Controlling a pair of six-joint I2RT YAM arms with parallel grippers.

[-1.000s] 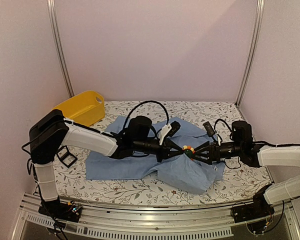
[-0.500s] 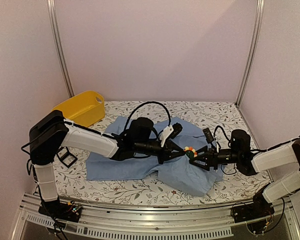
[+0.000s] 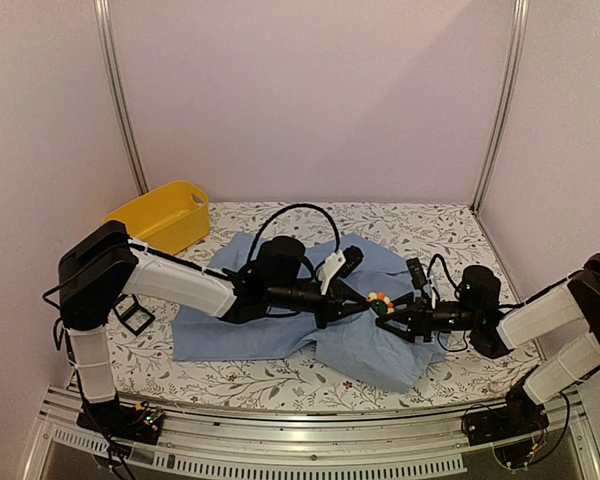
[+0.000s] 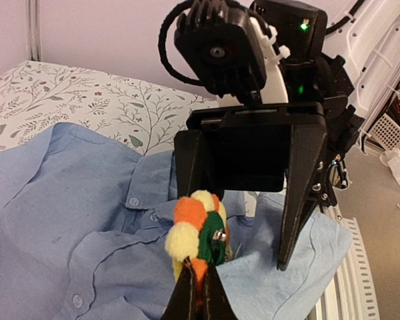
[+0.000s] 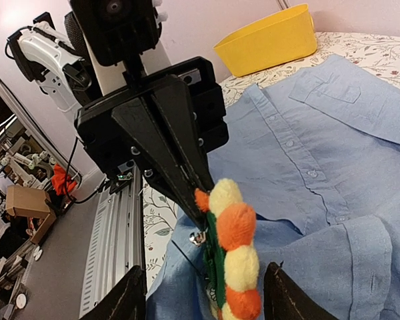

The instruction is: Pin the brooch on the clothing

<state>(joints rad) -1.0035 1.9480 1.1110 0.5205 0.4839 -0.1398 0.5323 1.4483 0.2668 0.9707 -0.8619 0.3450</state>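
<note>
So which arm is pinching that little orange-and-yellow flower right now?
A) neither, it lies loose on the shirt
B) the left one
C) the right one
B: the left gripper is shut on the edge of the brooch, while the right gripper stands open, a finger on either side of it.

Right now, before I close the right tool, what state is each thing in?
left tool, shut, pinching the brooch's left edge.
right tool, open, one finger either side of the brooch.
brooch, held on edge over a raised shirt fold; pinned or not, cannot tell.
shirt, lying spread, buttoned, bunched under the brooch.
yellow basin, upright, far left, untouched.
</note>
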